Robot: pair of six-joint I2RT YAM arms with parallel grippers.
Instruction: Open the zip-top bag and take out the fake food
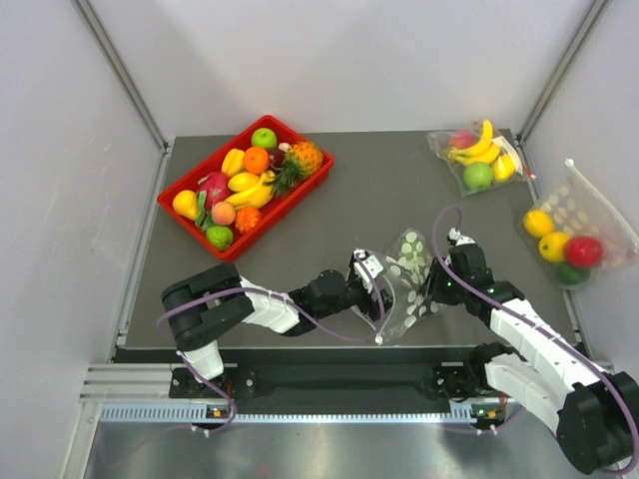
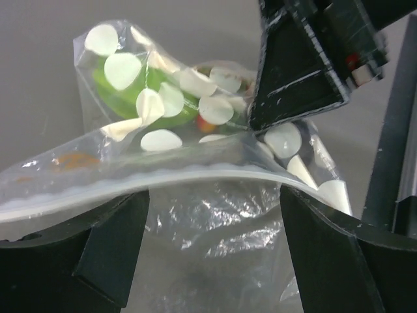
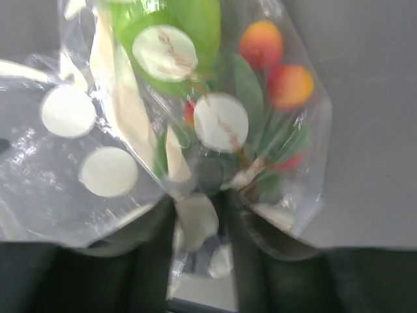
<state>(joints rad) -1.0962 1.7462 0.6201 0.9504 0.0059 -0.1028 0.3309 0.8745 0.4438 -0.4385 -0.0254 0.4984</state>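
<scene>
Left gripper [image 2: 212, 215] is standing wide open, its 2 fingers far apart. The bag's [image 1: 407, 271] white zip strip [image 2: 195, 175] is running across the gap and draping over both fingertips, not clamped. Right gripper [image 3: 202, 244] is standing narrow, pinching a bunched fold of the bag between its fingers; that view is blurred. In the left wrist view the right gripper is sitting on the bag's far side, touching the plastic just above the strip.

The bag is hanging between the 2 grippers near the front edge of the table [image 1: 359, 200], centre-right, with its zip side facing the left gripper. Fruits [image 3: 260, 44] are sitting inside the bag: 1 green, plus orange-pink round ones among green leaves. The exact count cannot be told through the plastic. The bag's print is showing only pale round dots.

Around it, a red tray [image 1: 285, 208] of mixed fruit is lying at the back left, well apart. A banana bag [image 1: 477, 155] is lying at the back right. A big dotted bag [image 1: 589, 215] with yellow and red fruit is lying at the right edge.
</scene>
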